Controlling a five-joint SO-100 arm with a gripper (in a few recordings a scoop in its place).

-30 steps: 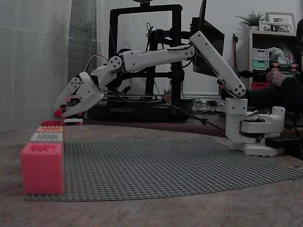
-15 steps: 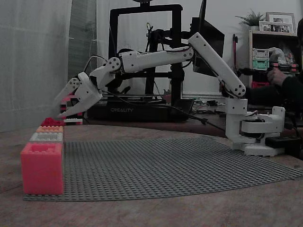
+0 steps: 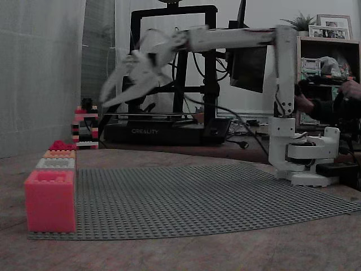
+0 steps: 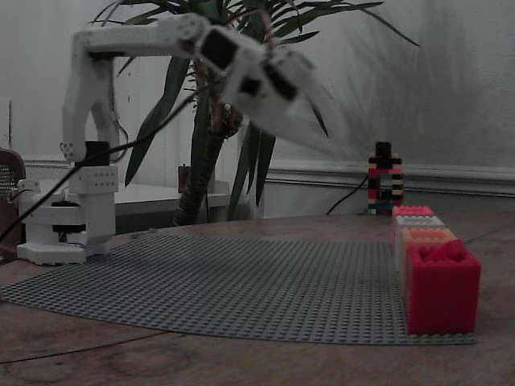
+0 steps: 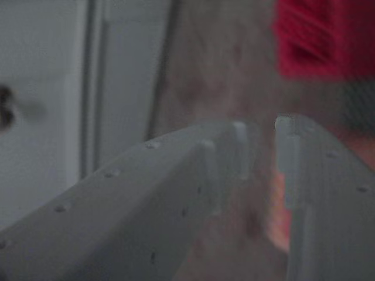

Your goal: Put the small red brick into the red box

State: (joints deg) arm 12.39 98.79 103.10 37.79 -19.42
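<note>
Grey baseplate [image 3: 214,195] lies open; pincer [image 3: 113,93] hangs high, jaws narrowly parted, empty; boxes line its edge.

We see the small red brick [image 3: 62,145], tiny, lying atop the red box [image 3: 63,148], a low dark crimson box at the far end of the box row, beside the baseplate edge.
</note>
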